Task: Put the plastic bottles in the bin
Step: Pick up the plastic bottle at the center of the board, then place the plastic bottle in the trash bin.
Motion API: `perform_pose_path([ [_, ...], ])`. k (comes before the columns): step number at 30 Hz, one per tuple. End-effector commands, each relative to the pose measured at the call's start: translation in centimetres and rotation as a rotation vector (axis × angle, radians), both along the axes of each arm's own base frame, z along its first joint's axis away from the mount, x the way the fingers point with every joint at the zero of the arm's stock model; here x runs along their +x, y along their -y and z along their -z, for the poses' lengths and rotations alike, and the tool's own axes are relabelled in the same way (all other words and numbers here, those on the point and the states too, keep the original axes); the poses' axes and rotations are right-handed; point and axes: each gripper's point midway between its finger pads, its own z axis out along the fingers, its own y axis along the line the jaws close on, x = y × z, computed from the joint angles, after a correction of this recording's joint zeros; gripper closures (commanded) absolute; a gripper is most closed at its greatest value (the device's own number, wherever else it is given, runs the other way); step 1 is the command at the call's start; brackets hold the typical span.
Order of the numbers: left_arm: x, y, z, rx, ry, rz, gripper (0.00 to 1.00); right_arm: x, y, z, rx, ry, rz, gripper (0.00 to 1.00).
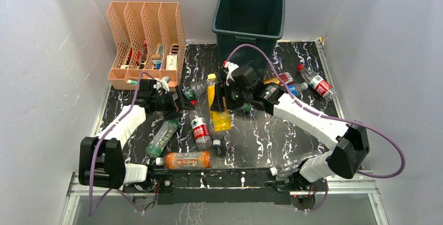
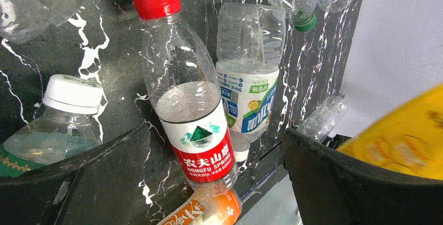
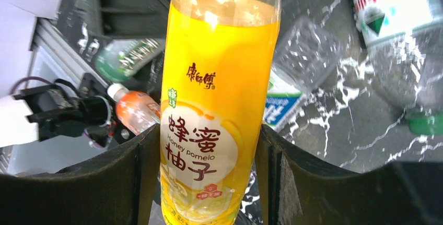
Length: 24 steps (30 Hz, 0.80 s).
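Observation:
My right gripper (image 3: 209, 183) is shut on a yellow honey-pomelo bottle (image 3: 214, 105), its fingers pressing both sides of the label. From above, that yellow bottle (image 1: 217, 107) sits mid-mat with the right gripper (image 1: 228, 92) around its middle. My left gripper (image 2: 217, 183) is open over a clear bottle with a red label and red cap (image 2: 188, 115), not touching it. The left gripper (image 1: 180, 99) is left of the yellow bottle. The dark green bin (image 1: 249, 16) stands at the back. Several more bottles lie on the mat, one of them orange (image 1: 183, 160).
A peach slotted file organizer (image 1: 146, 42) stands at the back left, close to the left arm. More bottles lie at the right near the mat's edge (image 1: 316, 84) and by the right arm's base (image 1: 292, 165). White walls close in on both sides.

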Motion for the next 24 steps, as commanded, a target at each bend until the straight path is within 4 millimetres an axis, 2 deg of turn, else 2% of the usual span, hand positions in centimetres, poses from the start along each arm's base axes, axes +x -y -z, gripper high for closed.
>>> perform_pose_path([
  [1, 0.2, 0.2, -2.2, -0.007, 0.059, 0.012, 0.02, 1.3, -2.1, -8.7, 0.165, 0.193, -0.059, 0.63],
  [7, 0.1, 0.0, -3.0, 0.001, 0.073, 0.013, 0.02, 3.2, -2.6, -15.3, 0.233, 0.362, -0.039, 0.62],
  [10, 0.1, 0.0, -3.3, 0.002, 0.081, 0.014, 0.02, 5.8, -2.6, -18.9, 0.238, 0.48, 0.016, 0.61],
  [13, 0.1, 0.0, -3.4, 0.002, 0.082, 0.014, 0.02, 9.7, -2.3, -22.2, 0.26, 0.562, 0.085, 0.61],
  [15, 0.1, 0.0, -3.6, 0.002, 0.086, 0.015, 0.02, 12.9, -1.4, -24.0, 0.279, 0.592, 0.137, 0.63],
  [16, 0.1, 0.0, -3.6, 0.007, 0.087, 0.016, 0.02, 14.9, -0.3, -25.2, 0.289, 0.615, 0.176, 0.63],
  [18, 0.1, -0.1, -3.7, 0.012, 0.088, 0.016, 0.02, 17.2, 0.6, -27.3, 0.317, 0.668, 0.221, 0.63],
  [21, 0.0, -0.1, -3.9, 0.014, 0.088, 0.02, 0.02, 20.6, 4.2, -30.8, 0.362, 0.768, 0.326, 0.62],
  [22, 0.0, -0.1, -3.9, 0.016, 0.087, 0.021, 0.02, 22.3, 5.0, -30.6, 0.37, 0.774, 0.351, 0.62],
  [24, 0.0, -0.2, -3.9, 0.018, 0.086, 0.021, 0.02, 24.4, 7.4, -31.7, 0.409, 0.801, 0.406, 0.61],
])
